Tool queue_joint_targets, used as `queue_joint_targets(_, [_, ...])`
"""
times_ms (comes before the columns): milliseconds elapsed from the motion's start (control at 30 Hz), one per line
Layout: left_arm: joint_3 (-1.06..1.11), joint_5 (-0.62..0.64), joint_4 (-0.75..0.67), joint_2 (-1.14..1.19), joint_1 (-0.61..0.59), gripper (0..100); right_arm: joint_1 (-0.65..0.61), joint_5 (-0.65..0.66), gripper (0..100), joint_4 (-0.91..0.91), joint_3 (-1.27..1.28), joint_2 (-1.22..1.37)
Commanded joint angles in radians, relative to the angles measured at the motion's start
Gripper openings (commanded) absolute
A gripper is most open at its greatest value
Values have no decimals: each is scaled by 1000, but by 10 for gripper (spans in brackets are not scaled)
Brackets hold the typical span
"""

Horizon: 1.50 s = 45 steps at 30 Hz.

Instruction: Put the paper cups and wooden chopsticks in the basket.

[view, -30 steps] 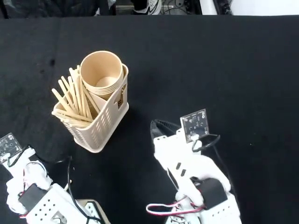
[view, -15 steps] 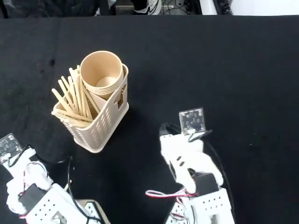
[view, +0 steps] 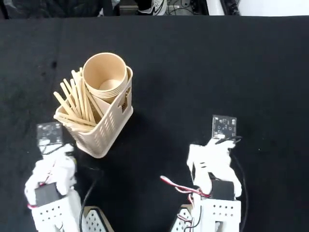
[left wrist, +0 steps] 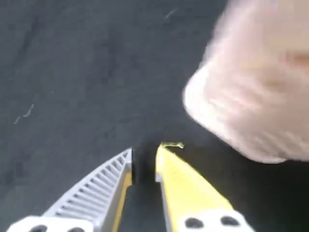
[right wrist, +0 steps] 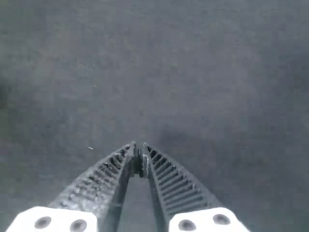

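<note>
The slotted basket (view: 104,133) stands on the black table (view: 217,63) at about ten o'clock from its middle. The stacked paper cups (view: 105,72) sit upright in its twelve o'clock end, and the wooden chopsticks (view: 75,101) fan out of the nine o'clock compartment. At seven o'clock the left gripper (left wrist: 144,153) hangs just beside the basket, slightly parted and empty. At five o'clock the right gripper (right wrist: 139,151) is clenched on nothing.

likely robotics lab: black-covered table (view: 203,63), bare circuit board (view: 224,126), floor cables (view: 181,7)
</note>
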Motion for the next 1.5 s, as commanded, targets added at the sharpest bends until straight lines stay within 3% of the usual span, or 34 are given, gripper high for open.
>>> queue_joint_targets(0, [16,5,6,-2,194,95,84,127,14,9,-2,-8])
queue_joint_targets(133, [16,5,6,-2,262,95,133,239,13,17,-1,-7])
queue_joint_targets(333, [16,5,6,-2,275,95,135,189,13,25,-1,1])
queue_joint_targets(467, [16,5,6,-2,272,95,135,190,15,126,-1,-7])
queue_joint_targets(1467, [16,5,6,-2,269,95,135,190,14,123,-1,-7])
